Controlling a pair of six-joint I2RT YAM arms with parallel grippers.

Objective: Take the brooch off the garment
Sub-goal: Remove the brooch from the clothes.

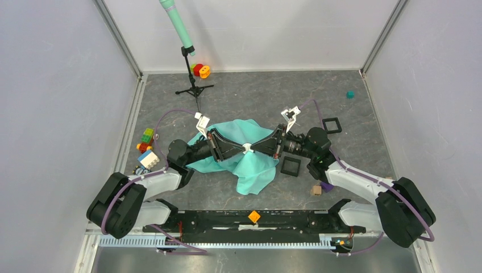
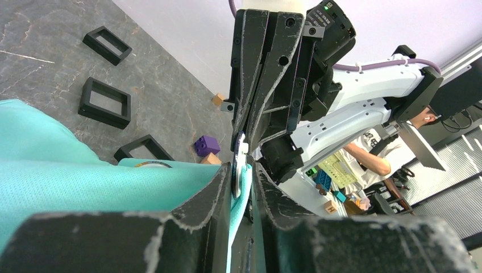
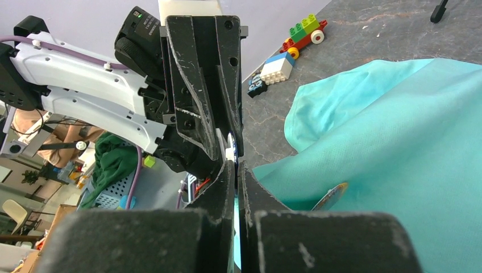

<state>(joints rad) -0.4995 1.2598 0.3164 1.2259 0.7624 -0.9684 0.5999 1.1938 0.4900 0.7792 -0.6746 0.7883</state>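
Left tool (image 2: 239, 175) pinches garment, right tool (image 3: 234, 168) is at the brooch.

You have 3 pale walls (image 1: 256, 34) behind and beside the left pincer (image 1: 241, 147), with a grey marbled table (image 1: 256, 94) under it.

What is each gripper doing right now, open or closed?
Left gripper: closed on a fold of the turquoise-green soft cloth T-shirt.
Right gripper: shut at the brooch.
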